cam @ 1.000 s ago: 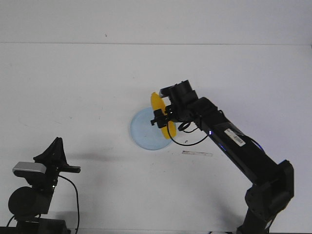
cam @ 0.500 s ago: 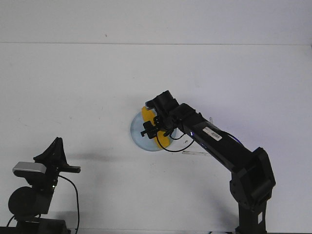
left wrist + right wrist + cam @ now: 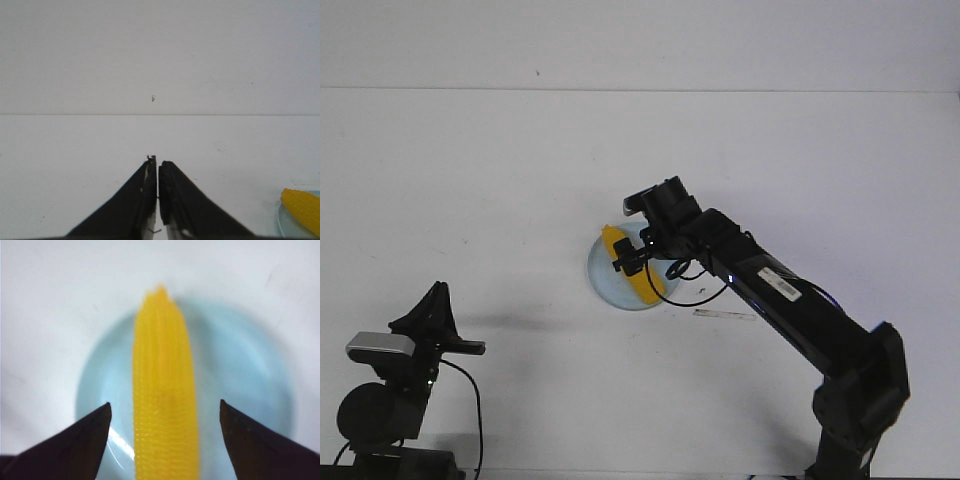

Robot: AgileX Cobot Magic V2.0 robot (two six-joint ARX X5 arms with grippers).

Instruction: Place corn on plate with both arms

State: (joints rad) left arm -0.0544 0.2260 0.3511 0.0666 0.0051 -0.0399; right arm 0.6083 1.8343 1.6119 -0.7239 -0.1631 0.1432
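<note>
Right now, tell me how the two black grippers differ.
The left gripper is shut and empty, parked raised near the table's front edge. The right gripper is open over the pale blue round plate, its fingers either side of the yellow corn cob. Both are black and pointed.

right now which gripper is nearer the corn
Right. The right gripper sits directly over the corn on the plate, jaws open. The left gripper is parked far off, shut.
</note>
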